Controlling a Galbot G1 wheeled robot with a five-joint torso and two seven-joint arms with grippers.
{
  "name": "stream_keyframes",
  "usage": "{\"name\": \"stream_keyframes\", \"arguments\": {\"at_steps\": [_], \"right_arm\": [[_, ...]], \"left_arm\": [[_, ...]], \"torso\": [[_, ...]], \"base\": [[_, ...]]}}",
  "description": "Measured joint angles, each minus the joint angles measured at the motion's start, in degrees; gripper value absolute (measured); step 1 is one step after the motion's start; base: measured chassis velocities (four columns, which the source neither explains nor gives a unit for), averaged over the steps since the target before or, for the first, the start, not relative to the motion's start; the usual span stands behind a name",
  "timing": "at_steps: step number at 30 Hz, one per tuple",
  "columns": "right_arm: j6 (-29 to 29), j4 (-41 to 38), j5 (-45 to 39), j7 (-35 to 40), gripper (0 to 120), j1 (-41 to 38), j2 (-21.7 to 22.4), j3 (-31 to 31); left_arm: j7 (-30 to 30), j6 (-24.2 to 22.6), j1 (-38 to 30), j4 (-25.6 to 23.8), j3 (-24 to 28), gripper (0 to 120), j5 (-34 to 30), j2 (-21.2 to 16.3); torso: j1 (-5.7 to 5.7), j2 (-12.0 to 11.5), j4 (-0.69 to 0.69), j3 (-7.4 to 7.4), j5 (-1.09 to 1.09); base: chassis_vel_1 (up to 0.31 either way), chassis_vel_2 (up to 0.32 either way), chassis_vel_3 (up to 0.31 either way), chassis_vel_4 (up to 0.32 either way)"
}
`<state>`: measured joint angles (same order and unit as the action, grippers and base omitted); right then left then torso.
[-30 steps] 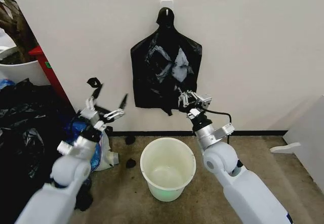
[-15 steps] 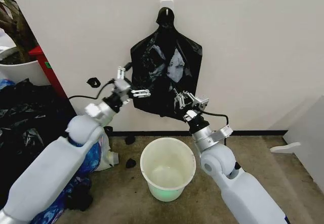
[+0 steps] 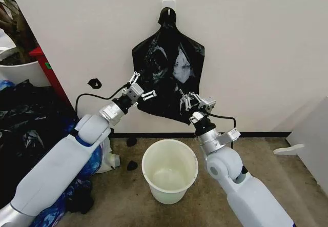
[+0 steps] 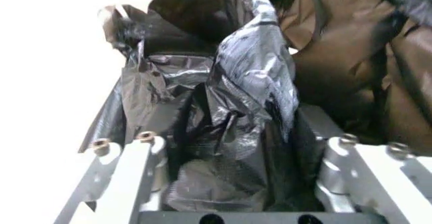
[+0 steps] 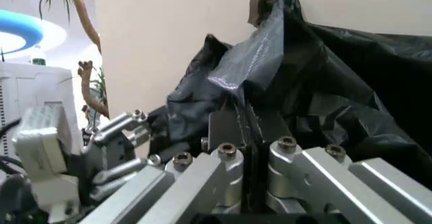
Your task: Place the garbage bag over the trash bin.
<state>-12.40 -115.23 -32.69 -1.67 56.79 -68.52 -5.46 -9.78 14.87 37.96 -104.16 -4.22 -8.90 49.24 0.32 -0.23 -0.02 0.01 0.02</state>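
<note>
This looks like a corner of an office or test room: a plain white wall [image 3: 256, 42], thin brown carpet [image 3: 128, 196], and a potted plant [image 3: 13, 27] beside it.

No text, label, brand, number or sign can be read anywhere in these views. The garbage bag [image 3: 168, 78] hanging on the wall above the trash bin [image 3: 169, 170] is plain glossy black with no print, and the bin's white wall is bare too. The red panel [image 3: 48, 70] far to the bag's left carries a small green mark, too small to read.
</note>
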Motion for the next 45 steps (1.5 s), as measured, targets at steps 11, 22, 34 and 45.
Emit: {"name": "stream_keyframes", "arguments": {"at_steps": [11,22,34,45], "right_arm": [[-0.02,0.02,0.0,-0.22,0,0.07,0.09,-0.41],[0.22,-2.27,-0.31,3.5,0,2.28,1.74,2.45],[-1.28,-23.58,2.0,8.75,0,29.28,7.34,0.66],[-5.98,-28.45,10.3,4.45,0,32.4,5.3,-6.67]], "left_arm": [[-2.96,-0.76,3.62,-2.41,-5.41,7,0.03,-1.17],[-1.3,1.71,14.8,-7.43,-14.37,0,-9.56,0.67],[6.13,3.16,33.75,-13.77,-18.94,0,-11.99,3.5],[3.26,4.67,36.47,-22.41,-19.33,0,-19.23,2.15]], "torso": [[0.0,0.0,0.0,0.0,-0.01],[0.0,0.0,0.05,0.0,0.01],[-0.01,0.0,0.02,-0.02,-0.01],[-0.01,0.01,0.0,0.0,0.0]], "base": [[0.0,0.0,0.0,0.0],[0.0,0.0,0.0,0.0],[0.0,0.0,0.0,0.0],[0.0,0.0,0.0,0.0]]}}
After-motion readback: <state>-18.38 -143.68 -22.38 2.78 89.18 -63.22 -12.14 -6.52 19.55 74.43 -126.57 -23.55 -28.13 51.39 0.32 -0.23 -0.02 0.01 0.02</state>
